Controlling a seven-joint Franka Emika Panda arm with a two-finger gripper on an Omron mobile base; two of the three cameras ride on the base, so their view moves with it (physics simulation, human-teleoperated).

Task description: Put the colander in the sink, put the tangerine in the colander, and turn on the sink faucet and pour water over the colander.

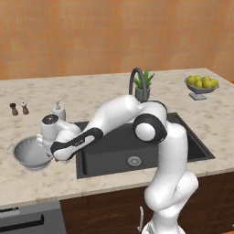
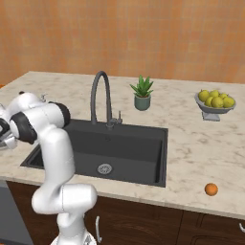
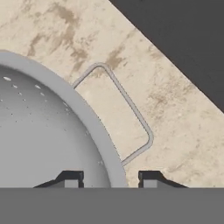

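Observation:
The silver perforated colander (image 1: 31, 153) sits on the counter left of the black sink (image 1: 114, 148). My gripper (image 1: 51, 155) reaches down over its right rim. In the hand view the colander (image 3: 39, 131) takes up the left side, and its wire handle (image 3: 131, 109) lies on the counter toward the sink. My gripper (image 3: 110, 179) straddles the rolled rim, one fingertip inside the bowl and one outside, with a small gap on each side. The tangerine (image 2: 211, 189) lies on the counter right of the sink (image 2: 134, 143), near the front edge. The gooseneck faucet (image 2: 100, 95) stands behind the basin.
A white pump bottle (image 1: 59, 110) and two small shakers (image 1: 19, 109) stand behind the colander. A potted plant (image 2: 142, 93) sits behind the sink. A footed bowl of yellow-green fruit (image 2: 215, 103) is at the back right.

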